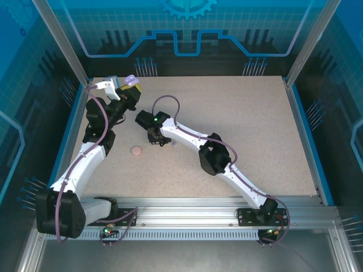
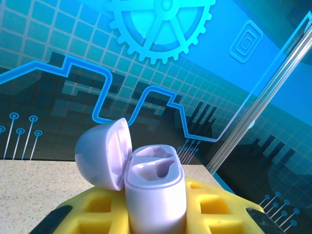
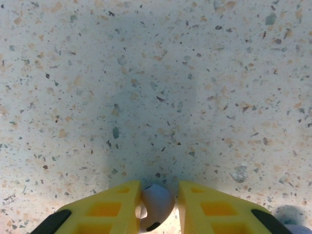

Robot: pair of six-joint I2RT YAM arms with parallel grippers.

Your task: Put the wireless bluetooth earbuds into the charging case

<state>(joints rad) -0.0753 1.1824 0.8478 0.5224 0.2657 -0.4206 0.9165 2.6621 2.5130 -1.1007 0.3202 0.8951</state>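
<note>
My left gripper is raised at the table's far left, shut on an open lavender charging case. The case's lid is swung back to the left and both of its wells are empty. My right gripper is down on the table near the middle, its yellow fingers on either side of a lavender earbud. The bud touches the left finger, and a thin gap shows at the right finger. A second lavender earbud lies just to the right of that gripper, at the frame's corner.
A round pale pink case lies closed on the speckled table, a little left of the right gripper. Metal posts and blue walls enclose the table. The right arm stretches diagonally across the near middle.
</note>
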